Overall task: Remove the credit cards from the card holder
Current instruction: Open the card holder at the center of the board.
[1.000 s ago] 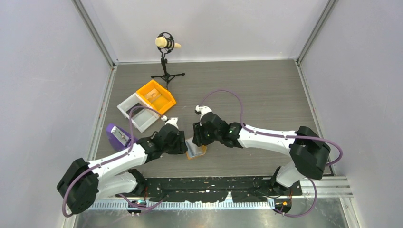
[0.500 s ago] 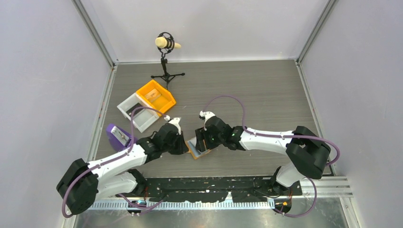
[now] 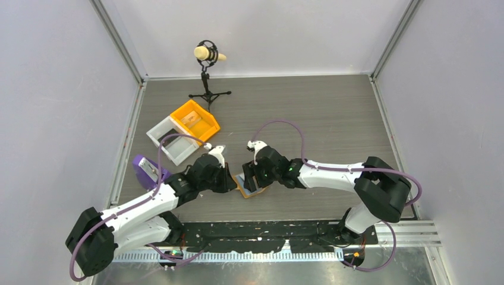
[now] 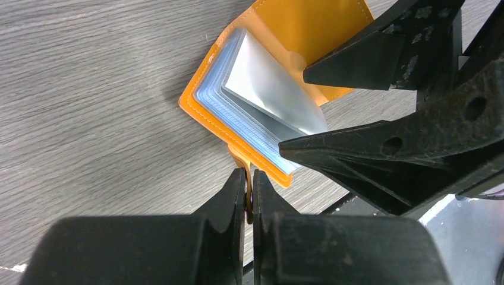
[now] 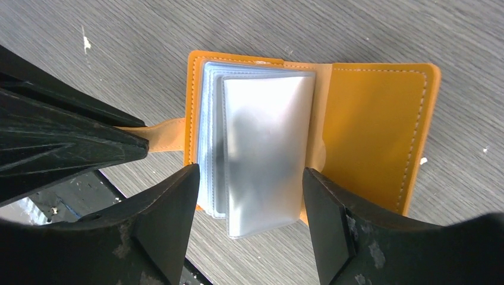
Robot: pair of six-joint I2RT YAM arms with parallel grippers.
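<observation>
The card holder (image 3: 250, 185) lies open on the table, orange cover (image 5: 380, 124) spread to one side and frosted blue-grey sleeves (image 5: 261, 148) fanned up. My left gripper (image 4: 248, 196) is shut on the holder's orange strap (image 4: 240, 161) at its edge; in the top view the left gripper (image 3: 230, 181) is just left of the holder. My right gripper (image 5: 249, 202) is open, its fingers on either side of the sleeves' free end, touching nothing I can see; in the top view the right gripper (image 3: 254, 177) is over the holder. No credit card shows clearly; only a dim dark shade inside the sleeves.
An orange bin (image 3: 195, 120) and a white bin (image 3: 172, 141) stand at the back left. A purple object (image 3: 147, 169) lies beside the left arm. A microphone stand (image 3: 208, 77) is at the back. The black rail (image 3: 267, 228) marks the near table edge.
The right gripper has shifted toward the near edge, over the holder, and the holder now lies spread open. The left gripper has closed on the strap and risen a little.
</observation>
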